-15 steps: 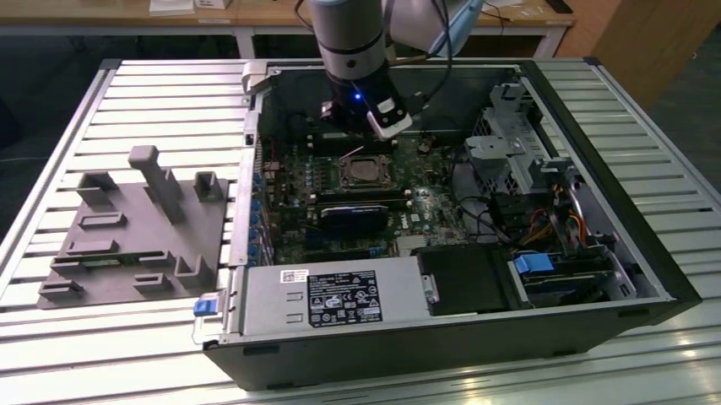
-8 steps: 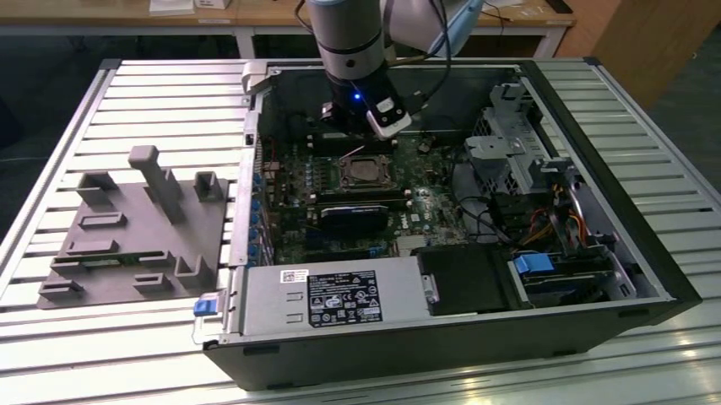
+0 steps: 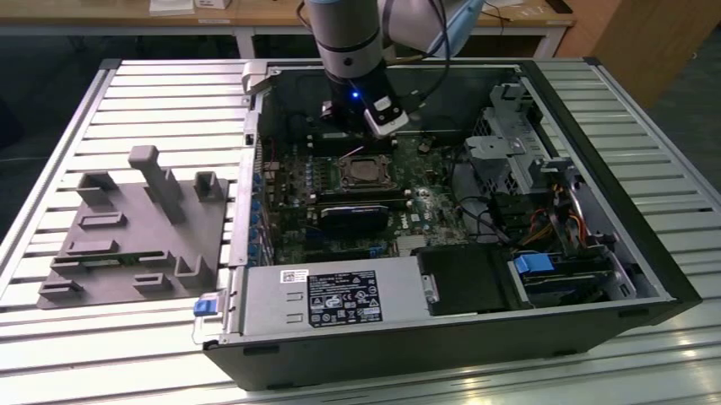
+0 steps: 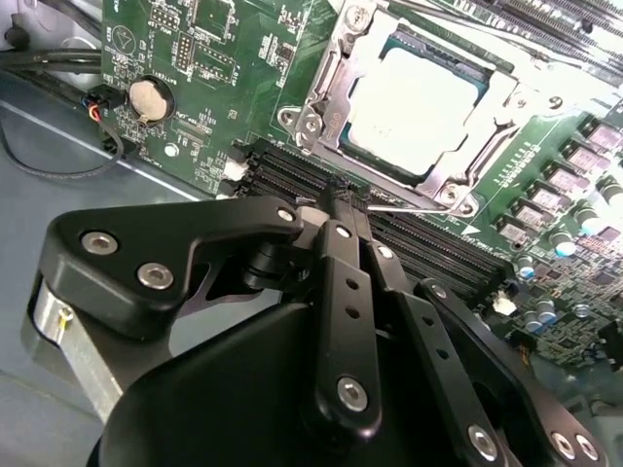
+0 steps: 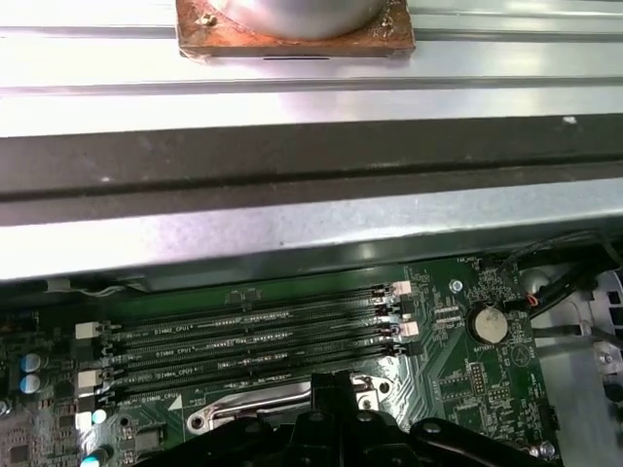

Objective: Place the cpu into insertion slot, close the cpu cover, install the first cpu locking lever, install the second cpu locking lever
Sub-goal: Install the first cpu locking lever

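The gripper (image 4: 343, 199), fingers pressed together, hangs over the memory slots (image 4: 282, 170). Just beside, the cpu (image 4: 414, 107) lies flat in the insertion slot (image 4: 425, 177), framed by the cpu cover (image 4: 331, 83), its edges parallel to these slots, with free room above.

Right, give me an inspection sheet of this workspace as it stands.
Surface: slatted metal table carrying an open computer case.
Job's things: cpu lies flat on the motherboard; cpu cover is down around it.
Clutter: grey fixture block on the exterior view's left of the case.
Gripper: gripper shut, tips over the memory slots beside the cover.
Cables: bundle inside the case, exterior view's right.
Surroundings: wooden benches behind.
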